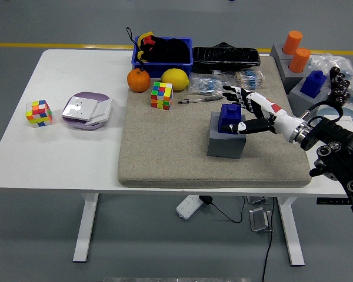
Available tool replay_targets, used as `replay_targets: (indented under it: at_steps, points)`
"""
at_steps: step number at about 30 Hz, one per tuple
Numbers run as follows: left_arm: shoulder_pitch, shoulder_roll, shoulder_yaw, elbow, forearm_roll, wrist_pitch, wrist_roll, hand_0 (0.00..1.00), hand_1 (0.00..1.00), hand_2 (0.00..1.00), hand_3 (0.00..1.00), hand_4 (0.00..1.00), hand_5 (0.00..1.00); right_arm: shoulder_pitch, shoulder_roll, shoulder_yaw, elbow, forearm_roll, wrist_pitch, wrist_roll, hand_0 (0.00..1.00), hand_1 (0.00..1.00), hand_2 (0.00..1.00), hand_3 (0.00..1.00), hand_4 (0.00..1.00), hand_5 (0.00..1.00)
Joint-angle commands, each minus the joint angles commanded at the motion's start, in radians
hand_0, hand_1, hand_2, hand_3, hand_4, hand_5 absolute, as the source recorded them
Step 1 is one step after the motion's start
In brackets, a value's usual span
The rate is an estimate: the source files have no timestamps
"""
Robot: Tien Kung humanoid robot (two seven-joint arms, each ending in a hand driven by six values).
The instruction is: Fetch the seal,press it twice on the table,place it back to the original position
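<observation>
The small dark-blue block-shaped seal (229, 117) is seated upright in the top of a grey cube-shaped holder (226, 142), which stands on the beige felt mat (165, 153) covering the right part of the white table (59, 153). The right hand (251, 110), white-backed with black fingers, is held against the seal's right side; its fingers are spread and seem only partly curled around the seal, so no firm grasp can be confirmed and the hand is best read as released. The left hand is not seen.

The seal is judged to be rigid, light plastic with smooth, possibly slippery faces. It would best be pinched across its two opposite side faces, above the holder's rim, and lifted straight up so that the holder is not dragged along.

Behind the seal, a pen (199, 100) lies on the mat, and beyond it clear plastic packets (215, 84) are scattered. To the seal's far left are a multicoloured puzzle cube (162, 95), an orange (138, 80) and a yellow lemon (175, 79). In front of the seal the mat is bare, so stamping there is judged unobstructed. A second blue seal (313, 83) and two orange cylinders (296, 51) stand well to the right of the seal.
</observation>
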State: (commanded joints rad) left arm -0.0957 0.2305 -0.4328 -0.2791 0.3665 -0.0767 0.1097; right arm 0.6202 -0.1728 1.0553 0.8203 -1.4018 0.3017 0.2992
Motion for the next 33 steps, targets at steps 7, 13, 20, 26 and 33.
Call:
replay_targets:
  at_steps: [7,13,20,26,33]
  points:
    - [0.002,-0.001,-0.005,0.0,0.003,0.0,-0.001,0.815,0.819,0.793,0.841,0.797,0.398,-0.033,-0.026,0.096,0.044,-0.035,0.026,-0.023,0.998,0.998,0.998,0.998,0.998,0.639]
    - [0.005,-0.004,-0.007,0.002,0.001,0.0,0.0,0.815,0.819,0.794,0.841,0.796,0.398,-0.072,-0.05,0.219,0.083,-0.047,0.033,-0.036,0.998,0.998,0.998,0.998,0.998,0.65]
    - [0.002,-0.006,-0.015,0.002,0.004,0.001,-0.001,0.815,0.819,0.794,0.841,0.797,0.397,-0.132,-0.054,0.391,0.089,-0.032,0.018,-0.061,0.998,0.998,0.998,0.998,0.998,0.672]
    - [0.004,-0.01,-0.017,0.003,0.005,0.001,0.0,0.815,0.819,0.793,0.841,0.796,0.397,-0.198,-0.051,0.522,0.113,-0.031,0.007,-0.084,0.998,0.998,0.978,0.994,0.998,0.647]
    - [0.006,-0.011,-0.026,0.004,0.009,0.002,-0.001,0.815,0.817,0.792,0.841,0.795,0.395,-0.248,-0.095,0.581,0.123,-0.015,0.001,-0.101,0.998,0.973,0.961,0.973,0.998,0.584]
